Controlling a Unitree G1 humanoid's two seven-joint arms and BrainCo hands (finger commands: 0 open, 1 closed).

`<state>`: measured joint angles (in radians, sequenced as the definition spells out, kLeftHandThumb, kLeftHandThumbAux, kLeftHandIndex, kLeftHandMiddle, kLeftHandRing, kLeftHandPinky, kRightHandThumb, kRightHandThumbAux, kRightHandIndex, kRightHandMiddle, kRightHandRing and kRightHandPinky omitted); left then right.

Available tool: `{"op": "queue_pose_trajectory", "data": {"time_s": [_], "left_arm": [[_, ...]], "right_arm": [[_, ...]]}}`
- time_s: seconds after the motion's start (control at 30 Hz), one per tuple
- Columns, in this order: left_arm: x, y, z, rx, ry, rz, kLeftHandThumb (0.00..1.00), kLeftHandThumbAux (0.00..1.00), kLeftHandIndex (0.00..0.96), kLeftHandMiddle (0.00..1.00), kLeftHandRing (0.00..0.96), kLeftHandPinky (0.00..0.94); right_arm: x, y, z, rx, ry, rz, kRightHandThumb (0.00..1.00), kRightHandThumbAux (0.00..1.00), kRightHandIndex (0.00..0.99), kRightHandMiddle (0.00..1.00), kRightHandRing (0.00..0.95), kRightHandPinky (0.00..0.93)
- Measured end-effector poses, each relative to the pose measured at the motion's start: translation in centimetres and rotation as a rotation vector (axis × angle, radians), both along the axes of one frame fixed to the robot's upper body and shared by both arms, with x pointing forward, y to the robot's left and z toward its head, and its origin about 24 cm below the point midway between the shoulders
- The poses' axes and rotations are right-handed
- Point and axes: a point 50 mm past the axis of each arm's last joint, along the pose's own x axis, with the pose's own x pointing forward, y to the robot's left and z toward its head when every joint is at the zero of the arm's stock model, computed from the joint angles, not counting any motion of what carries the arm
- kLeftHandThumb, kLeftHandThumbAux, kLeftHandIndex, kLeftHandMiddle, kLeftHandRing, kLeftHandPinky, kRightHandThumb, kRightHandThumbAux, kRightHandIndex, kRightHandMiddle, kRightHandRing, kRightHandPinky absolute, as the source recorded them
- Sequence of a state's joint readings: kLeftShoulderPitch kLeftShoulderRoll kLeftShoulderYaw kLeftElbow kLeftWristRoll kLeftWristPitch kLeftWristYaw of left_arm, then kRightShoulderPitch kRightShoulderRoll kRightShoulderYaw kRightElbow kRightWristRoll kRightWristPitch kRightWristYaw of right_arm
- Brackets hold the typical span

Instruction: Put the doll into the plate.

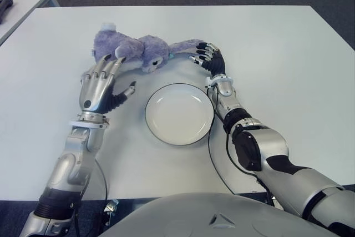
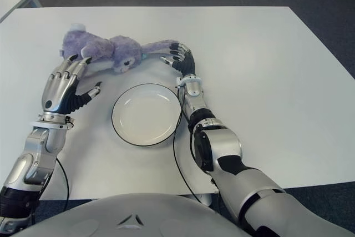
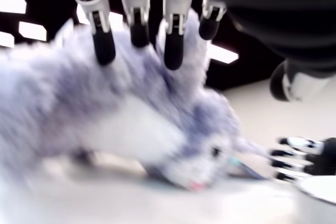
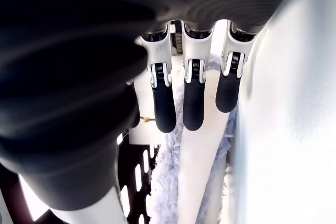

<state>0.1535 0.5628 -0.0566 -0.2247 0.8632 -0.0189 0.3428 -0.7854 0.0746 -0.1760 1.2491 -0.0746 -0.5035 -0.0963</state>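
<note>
The doll (image 1: pixel 136 49), a purple plush animal, lies stretched on its side on the white surface (image 1: pixel 288 70), just beyond the far rim of the plate (image 1: pixel 179 113), so nothing of it is in the plate yet. Both arms reach out to it from opposite ends, which suits a long, limp toy that would sag if lifted from 1 point. The left robot hand (image 1: pixel 102 81) sits at the doll's body end with its 4 fingers (image 3: pixel 173 51) extended over the fur and the thumb held apart near the surface; the left wrist view shows the fingertips hovering at or just touching the plush without closing on it, so this hand is spread and holds nothing. The right robot hand (image 1: pixel 206 55) is at the other end, over the doll's long ear or limb, its fingers slightly curved and spaced above the fur; the right wrist view shows the fingertips (image 4: pixel 192 106) straight and apart, not pinching anything. The plate stands empty between the 2 forearms, near enough that a short pull toward the robot would bring the toy over it. By my reading the grasp is being set up, and the soft fur may slip unless both hands close together.
</note>
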Motion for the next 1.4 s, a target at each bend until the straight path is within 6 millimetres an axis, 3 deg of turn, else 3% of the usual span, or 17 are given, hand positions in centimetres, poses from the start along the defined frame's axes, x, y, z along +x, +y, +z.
{"op": "queue_pose_trajectory", "data": {"time_s": [0.47,1.0,1.4], "left_arm": [[0.5,0.5,0.4,0.065,-0.128,0.029,0.351,0.232,0.0,0.0,0.0,0.0],[-0.2,-0.8,1.5,0.092,-0.174,-0.032,0.31,0.233,0.0,0.0,0.0,0.0],[0.9,-0.7,2.7,0.158,-0.207,-0.041,0.293,0.232,0.0,0.0,0.0,0.0]], "right_arm": [[0.0,0.0,0.0,-0.001,0.0,0.001,0.076,0.92,0.268,0.281,0.256,0.231],[0.0,0.1,0.0,-0.011,-0.002,0.007,0.043,0.898,0.257,0.281,0.251,0.219],[0.0,0.1,0.0,-0.012,-0.002,0.006,0.061,0.918,0.282,0.293,0.265,0.232]]}}
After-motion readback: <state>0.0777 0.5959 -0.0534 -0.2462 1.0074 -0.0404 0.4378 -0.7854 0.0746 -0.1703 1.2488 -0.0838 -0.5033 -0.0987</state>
